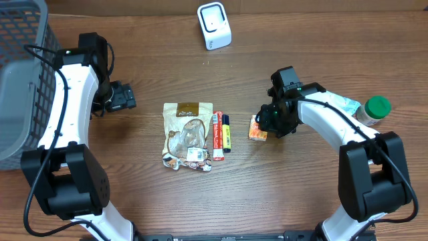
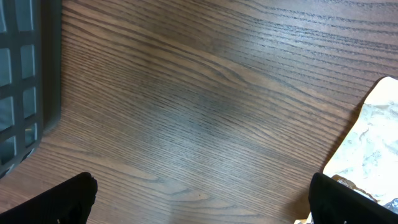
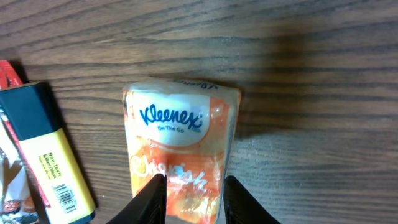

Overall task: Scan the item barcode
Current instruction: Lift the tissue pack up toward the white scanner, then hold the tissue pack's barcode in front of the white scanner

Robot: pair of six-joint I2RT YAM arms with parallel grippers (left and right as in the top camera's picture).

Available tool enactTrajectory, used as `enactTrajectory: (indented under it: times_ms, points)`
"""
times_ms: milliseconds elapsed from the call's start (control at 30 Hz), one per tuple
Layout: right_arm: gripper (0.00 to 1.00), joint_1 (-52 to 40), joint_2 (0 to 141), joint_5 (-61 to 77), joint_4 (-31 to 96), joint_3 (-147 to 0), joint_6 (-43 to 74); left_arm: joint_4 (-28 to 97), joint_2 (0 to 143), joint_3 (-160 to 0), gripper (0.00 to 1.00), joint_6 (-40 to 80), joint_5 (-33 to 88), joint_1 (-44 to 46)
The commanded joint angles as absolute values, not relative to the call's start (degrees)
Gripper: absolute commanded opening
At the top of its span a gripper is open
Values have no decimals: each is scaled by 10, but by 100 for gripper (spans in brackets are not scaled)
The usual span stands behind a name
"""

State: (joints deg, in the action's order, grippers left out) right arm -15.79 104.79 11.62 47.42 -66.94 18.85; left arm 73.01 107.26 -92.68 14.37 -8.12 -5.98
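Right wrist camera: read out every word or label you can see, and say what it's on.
"Kleenex": on the orange tissue pack.
"On The Go": just under it, same pack.
Orange script lower on that pack: partly covered, unreadable.
Small print and barcode on the yellow stick: too small to read.

A Kleenex tissue pack – orange, with a white label – lies flat on the wooden table. The tool is over its near end, left finger above the pack, right finger by its right edge; whether they press it is unclear. To the left lies a yellow-and-dark stick – barcode facing up – beside a red-edged item.
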Motion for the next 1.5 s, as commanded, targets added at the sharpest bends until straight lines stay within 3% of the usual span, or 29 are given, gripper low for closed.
enactTrajectory:
  times_ms: [0, 300, 333, 367, 433, 767, 1200, 1467]
  points:
    - [31, -157, 1042, 102, 457, -653, 197, 730, 1077, -934, 100, 133, -79, -56]
    - [29, -157, 1042, 101, 364, -580, 215, 730, 1077, -934, 100, 133, -79, -56]
    - [24, -157, 1042, 101, 348, -568, 214, 730, 1077, -934, 100, 133, -79, -56]
    - [13, -157, 1042, 101, 336, -560, 214, 730, 1077, -934, 100, 133, -79, -56]
    - [4, -157, 1042, 101, 328, -555, 214, 730, 1077, -934, 100, 133, -79, -56]
    - [4, -136, 1040, 134, 341, -662, 193, 730, 1077, -934, 100, 133, -79, -56]
    - [3, -143, 1040, 110, 571, -1027, 119, 730, 1077, -934, 100, 133, -79, -56]
    - [4, -166, 1047, 23, 438, -1109, 67, 730, 1077, -934, 100, 133, -79, -56]
